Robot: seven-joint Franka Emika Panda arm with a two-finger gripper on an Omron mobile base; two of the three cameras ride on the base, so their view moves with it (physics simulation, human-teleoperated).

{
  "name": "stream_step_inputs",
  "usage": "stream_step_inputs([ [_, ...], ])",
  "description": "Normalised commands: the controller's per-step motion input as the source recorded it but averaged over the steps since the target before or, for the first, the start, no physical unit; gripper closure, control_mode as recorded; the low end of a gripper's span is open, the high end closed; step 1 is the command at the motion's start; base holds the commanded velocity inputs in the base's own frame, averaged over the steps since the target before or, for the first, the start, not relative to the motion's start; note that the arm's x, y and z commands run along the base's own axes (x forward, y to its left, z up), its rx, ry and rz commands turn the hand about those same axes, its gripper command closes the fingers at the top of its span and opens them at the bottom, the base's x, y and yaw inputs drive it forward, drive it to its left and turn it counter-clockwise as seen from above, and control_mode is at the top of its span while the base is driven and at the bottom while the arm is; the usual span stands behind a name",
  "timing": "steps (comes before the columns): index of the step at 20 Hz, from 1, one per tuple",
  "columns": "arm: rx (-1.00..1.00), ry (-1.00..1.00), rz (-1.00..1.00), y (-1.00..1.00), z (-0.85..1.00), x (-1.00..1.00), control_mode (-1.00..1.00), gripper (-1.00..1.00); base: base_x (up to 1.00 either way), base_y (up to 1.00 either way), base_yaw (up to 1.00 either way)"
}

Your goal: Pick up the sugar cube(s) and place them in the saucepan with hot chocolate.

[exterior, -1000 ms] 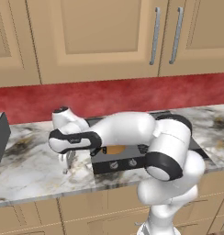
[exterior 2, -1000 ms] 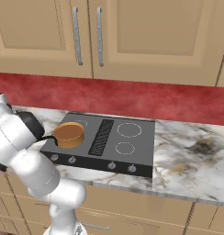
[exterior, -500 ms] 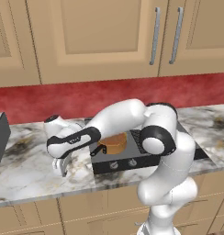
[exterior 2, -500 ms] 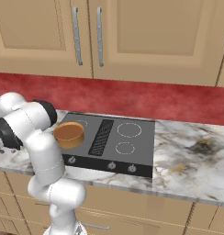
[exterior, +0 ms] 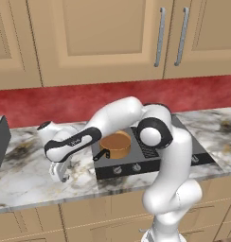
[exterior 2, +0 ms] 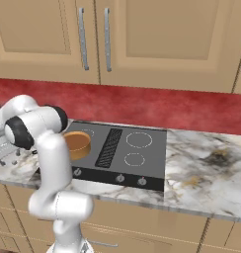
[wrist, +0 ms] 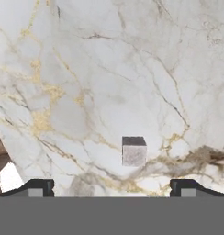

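Bare marble counter [wrist: 109, 69] around sugar cube [wrist: 133, 151], saucepan [exterior: 116, 144] well apart
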Motion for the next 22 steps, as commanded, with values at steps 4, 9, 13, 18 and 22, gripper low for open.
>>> stream_step_inputs([
  [4,-0.04,0.0,0.0,0.0,-0.23,0.21,-1.0,-1.0,0.0,0.0,0.0],
  [9,-0.02,0.0,0.0,0.0,-0.25,0.26,-1.0,-1.0,0.0,0.0,0.0],
  [13,0.0,0.0,0.0,0.01,-0.23,0.11,-1.0,-1.0,0.0,0.0,0.0],
  [18,0.0,0.02,0.0,0.0,-0.21,0.0,-1.0,-1.0,0.0,0.0,0.0],
  [22,0.0,0.04,0.0,0.0,-0.18,-0.03,-1.0,-1.0,0.0,0.0,0.0],
])
